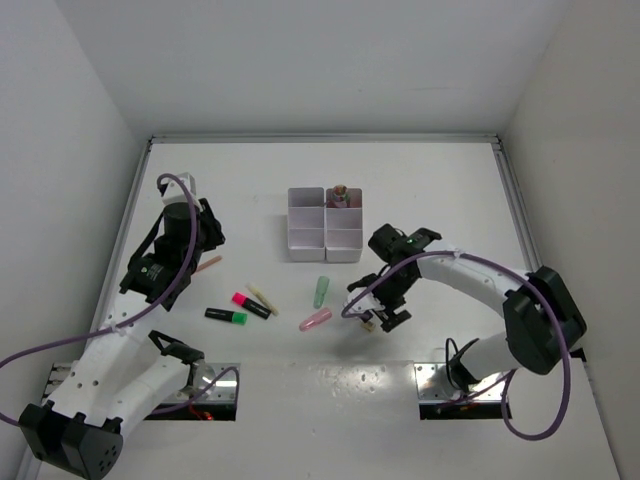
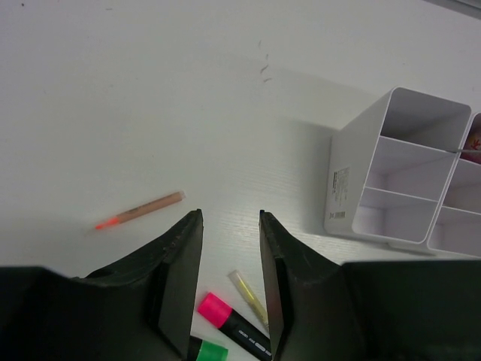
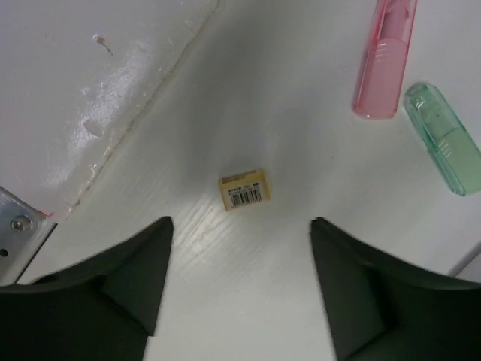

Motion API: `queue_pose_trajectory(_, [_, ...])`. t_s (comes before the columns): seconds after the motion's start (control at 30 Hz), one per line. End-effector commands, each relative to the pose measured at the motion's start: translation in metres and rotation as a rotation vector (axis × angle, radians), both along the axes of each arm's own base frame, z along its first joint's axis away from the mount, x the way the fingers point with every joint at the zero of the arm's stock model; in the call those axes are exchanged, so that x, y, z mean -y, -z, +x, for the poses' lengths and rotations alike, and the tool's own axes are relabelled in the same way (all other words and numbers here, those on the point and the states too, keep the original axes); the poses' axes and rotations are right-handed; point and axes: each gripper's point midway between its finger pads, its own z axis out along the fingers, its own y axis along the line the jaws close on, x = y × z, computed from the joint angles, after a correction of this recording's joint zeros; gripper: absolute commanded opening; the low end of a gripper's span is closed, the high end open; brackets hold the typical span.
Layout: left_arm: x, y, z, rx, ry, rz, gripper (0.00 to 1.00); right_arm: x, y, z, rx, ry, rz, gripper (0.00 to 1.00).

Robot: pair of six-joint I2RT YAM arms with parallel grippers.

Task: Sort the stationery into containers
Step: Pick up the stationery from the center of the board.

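The white six-compartment organiser tray stands mid-table, with something pinkish in its back right compartment. My left gripper hovers left of the tray, its jaws a narrow gap apart and nothing between them. A peach stick lies just beside it. Nearer lie a pink highlighter, a green highlighter and a thin tan stick. My right gripper is open above a small yellow eraser. To its left lie a pastel green piece and a pink piece.
Metal mounting plates hold the arm bases at the near edge. A corner of one plate shows left of the right gripper. White walls enclose the table on three sides.
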Motion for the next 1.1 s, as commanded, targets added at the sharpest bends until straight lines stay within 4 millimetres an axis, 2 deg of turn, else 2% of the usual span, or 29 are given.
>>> queue_pose_trajectory(0.0, [0.000, -0.012, 0.003, 0.049, 0.000, -0.018, 0.42, -0.017, -0.005, -0.009, -0.032, -0.065, 0.080, 0.70])
queue_pose_trajectory(0.03, [0.000, -0.012, 0.003, 0.049, 0.000, -0.018, 0.42, -0.015, -0.001, -0.012, -0.053, -0.064, 0.065, 0.57])
queue_pose_trajectory(0.2, [0.000, -0.012, 0.003, 0.049, 0.000, -0.018, 0.42, -0.015, 0.015, -0.022, -0.065, -0.101, 0.056, 0.49])
queue_pose_trajectory(0.47, [0.000, -0.009, 0.004, 0.040, 0.000, -0.015, 0.42, -0.017, 0.042, -0.015, 0.008, -0.096, 0.013, 0.49])
queue_pose_trajectory(0.67, [0.000, -0.009, 0.004, 0.040, 0.000, -0.015, 0.42, -0.026, 0.048, 0.000, 0.084, -0.066, 0.020, 0.58])
queue_pose_trajectory(0.77, [0.000, -0.009, 0.004, 0.039, 0.004, -0.007, 0.42, -0.021, 0.055, 0.004, 0.094, -0.056, -0.019, 0.61])
queue_pose_trajectory(0.8, [0.000, -0.009, 0.004, 0.039, 0.004, -0.007, 0.42, -0.019, 0.058, -0.001, 0.085, -0.065, -0.027, 0.61])
queue_pose_trajectory(0.87, [0.000, -0.009, 0.004, 0.039, 0.004, -0.007, 0.42, -0.017, 0.061, 0.002, 0.101, -0.063, -0.045, 0.61])
queue_pose_trajectory(1.07, [0.001, -0.009, 0.004, 0.038, 0.012, -0.011, 0.42, -0.011, 0.067, 0.001, 0.103, -0.072, -0.088, 0.53])
